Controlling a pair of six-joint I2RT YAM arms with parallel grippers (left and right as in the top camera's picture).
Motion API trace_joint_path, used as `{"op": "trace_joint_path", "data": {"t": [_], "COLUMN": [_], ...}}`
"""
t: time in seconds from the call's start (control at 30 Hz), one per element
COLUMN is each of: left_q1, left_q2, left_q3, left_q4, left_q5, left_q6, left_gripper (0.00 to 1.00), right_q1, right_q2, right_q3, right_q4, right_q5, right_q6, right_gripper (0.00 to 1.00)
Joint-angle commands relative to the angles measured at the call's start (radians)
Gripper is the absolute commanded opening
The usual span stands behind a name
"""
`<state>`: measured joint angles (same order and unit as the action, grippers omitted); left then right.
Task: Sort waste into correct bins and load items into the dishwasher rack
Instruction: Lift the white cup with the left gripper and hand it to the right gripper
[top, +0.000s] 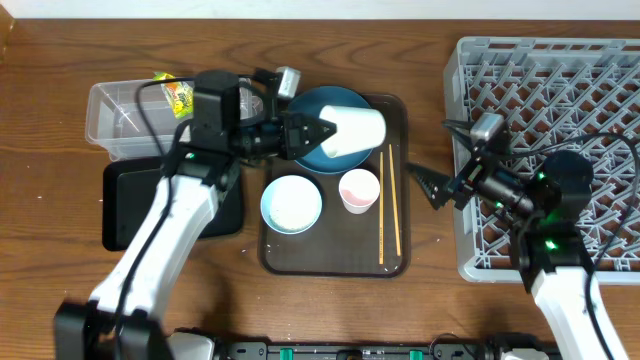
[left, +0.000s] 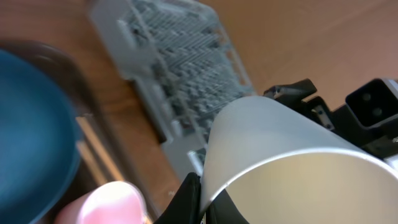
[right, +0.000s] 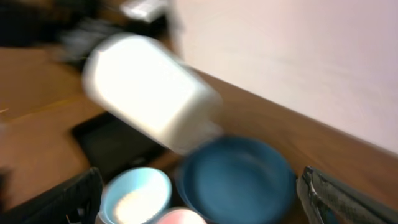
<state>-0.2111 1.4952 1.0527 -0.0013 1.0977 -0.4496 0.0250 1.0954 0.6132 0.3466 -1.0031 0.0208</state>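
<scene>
Left fingers (top: 315, 132) clamped on the rim of the pale cup (top: 356, 128), held sideways above the blue plate (top: 335, 100) at upper centre; risk: the thin rim hold slips and the cup drops, or it clips the right fingers (top: 428, 183), spread apart beside the rack (top: 520, 50).

Your left arm (top: 165, 225) is white links between black joint housings, with a black cable running along it. Your right arm (top: 560, 195) matches, and green lights glow on its black joints. The left gripper (top: 322, 133) and the right gripper (top: 430, 188) are black, each with a silver-grey camera block (top: 287, 80) at the wrist.
</scene>
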Motion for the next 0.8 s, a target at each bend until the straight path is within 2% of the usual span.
{"op": "trace_joint_path", "data": {"t": [0.0,0.13,0.33,0.63,0.77], "left_q1": [0.001,-0.010,-0.058,-0.152,-0.167], "left_q2": [0.073,0.119,0.125,0.125,0.125], "left_q3": [0.013,0.013,0.013,0.013,0.013], "left_q4": [0.087,0.136,0.152,0.153,0.153], "left_q5": [0.233,0.259,0.310,0.305,0.304], "left_q6": [-0.126,-0.174,-0.178,-0.177,-0.177], "left_gripper": [0.06,0.06,0.06,0.06,0.06], "right_q1": [0.007,0.008,0.008,0.008,0.008], "right_q2": [0.079,0.154,0.188,0.188,0.188], "right_q3": [0.012,0.012,0.012,0.012,0.012], "right_q4": [0.100,0.193,0.218,0.237,0.246], "right_q5": [-0.348,-0.374,-0.358,-0.336,-0.328], "right_q6": [0.018,0.080,0.078,0.080,0.126], "right_gripper": [0.99,0.99,0.99,0.99,0.99]}}
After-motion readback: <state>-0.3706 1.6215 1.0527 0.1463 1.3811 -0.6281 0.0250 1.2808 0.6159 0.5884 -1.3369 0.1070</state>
